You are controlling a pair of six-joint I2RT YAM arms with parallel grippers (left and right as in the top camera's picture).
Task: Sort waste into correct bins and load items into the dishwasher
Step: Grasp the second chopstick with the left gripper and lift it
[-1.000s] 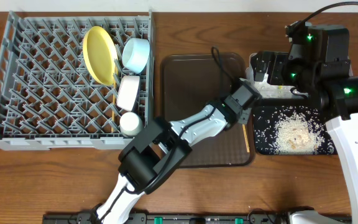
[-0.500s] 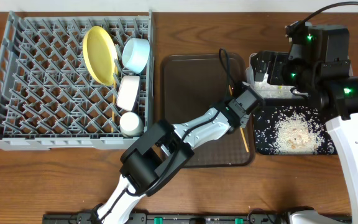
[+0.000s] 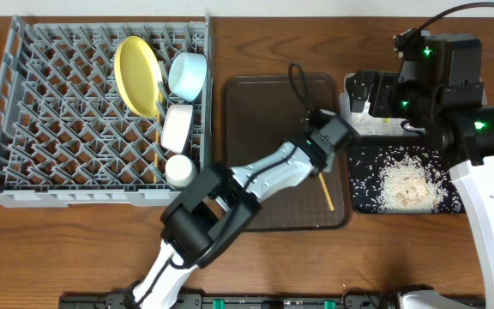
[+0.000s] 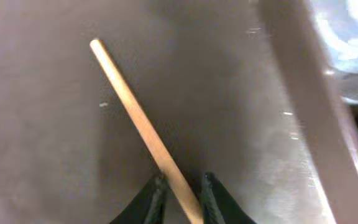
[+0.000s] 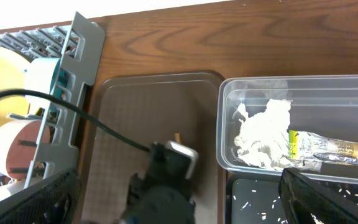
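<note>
One chopstick (image 4: 135, 112) is clamped around its middle between the closed fingers of the left gripper (image 4: 182, 188). Its free length runs both forward and back from the fingertips, over the floor of the brown tray (image 3: 264, 112); whether it touches that floor cannot be told. Seen from the right gripper, the dish rack (image 3: 58, 112) stands well off on the counter (image 3: 75, 249). It holds the yellow plate (image 3: 135, 73), light blue bowl (image 3: 187, 75), white bowl (image 3: 177, 126), white cup (image 3: 180, 169) and a second chopstick (image 3: 156, 142). The right gripper (image 3: 374, 96) has its fingers spread wide and grips nothing. Just ahead of it is the clear container (image 5: 291, 81), with tissue (image 5: 260, 134) and wrapper (image 5: 328, 149) inside. Directly below it is the black tray (image 3: 363, 202), scattered with rice (image 3: 406, 184).
</note>
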